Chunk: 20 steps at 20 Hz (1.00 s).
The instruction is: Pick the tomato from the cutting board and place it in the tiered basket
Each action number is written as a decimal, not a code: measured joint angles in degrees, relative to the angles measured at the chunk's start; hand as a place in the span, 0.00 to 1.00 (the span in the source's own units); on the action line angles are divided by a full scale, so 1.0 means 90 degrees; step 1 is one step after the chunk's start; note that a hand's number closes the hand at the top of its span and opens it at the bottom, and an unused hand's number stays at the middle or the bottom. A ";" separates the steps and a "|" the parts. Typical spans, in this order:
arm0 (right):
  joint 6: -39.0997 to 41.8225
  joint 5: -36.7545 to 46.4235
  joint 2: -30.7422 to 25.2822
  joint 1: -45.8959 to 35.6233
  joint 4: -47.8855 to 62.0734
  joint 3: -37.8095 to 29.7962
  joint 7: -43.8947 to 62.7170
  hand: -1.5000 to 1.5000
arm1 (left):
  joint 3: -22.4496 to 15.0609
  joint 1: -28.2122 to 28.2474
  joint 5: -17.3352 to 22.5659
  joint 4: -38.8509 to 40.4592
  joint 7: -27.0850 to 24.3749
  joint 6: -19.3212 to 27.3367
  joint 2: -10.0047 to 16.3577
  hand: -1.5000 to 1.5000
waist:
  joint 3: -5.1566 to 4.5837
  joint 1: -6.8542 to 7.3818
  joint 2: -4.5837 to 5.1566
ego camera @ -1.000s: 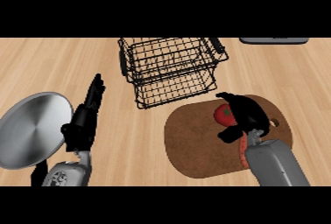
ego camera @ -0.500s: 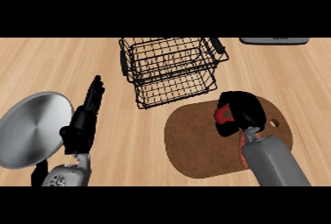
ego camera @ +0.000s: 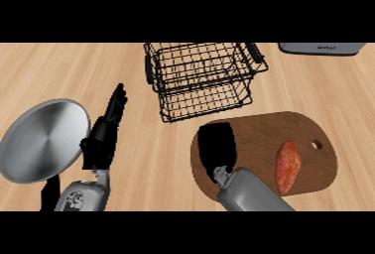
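The round brown cutting board (ego camera: 253, 131) lies at the right front of the counter. My right hand (ego camera: 217, 145) hovers over the board's left part, fingers curled, its back towards me. The tomato does not show; the spot on the board where it lay is bare, so it sits hidden inside that hand. The black wire tiered basket (ego camera: 201, 79) stands behind the board, up and slightly left of the hand, apart from it. My left hand (ego camera: 104, 131) rests at the left with straight fingers pointing away, holding nothing.
An elongated orange-red vegetable (ego camera: 287, 166) lies on the board's right side. A round silver pan (ego camera: 44, 141) sits at the left, just beside my left hand. A grey appliance (ego camera: 322, 48) shows at the back right edge.
My right hand, curled round the tomato, has moved left and nearer across the board, uncovering the orange-red vegetable. The left hand has not moved.
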 measured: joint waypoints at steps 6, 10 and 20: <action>0.0021 -0.0979 0.0116 -0.0872 -0.0579 0.1127 0.1496 1.00 | 0.0012 0.0012 0.0007 -0.0032 -0.0007 -0.0009 0.0032 0.50 | 0.0033 -0.0007 0.0009; 0.0079 -0.1287 0.0106 -0.1608 -0.1088 0.1037 0.1872 1.00 | 0.0029 0.0001 -0.0027 -0.0031 0.0028 0.0053 0.0020 0.50 | 0.0036 -0.0083 -0.0011; 0.0483 -0.1972 0.0073 -0.3390 -0.1968 -0.0023 0.2348 1.00 | 0.0162 -0.0027 0.0008 0.0111 -0.0017 0.0111 0.0046 0.50 | 0.0031 -0.0217 -0.0072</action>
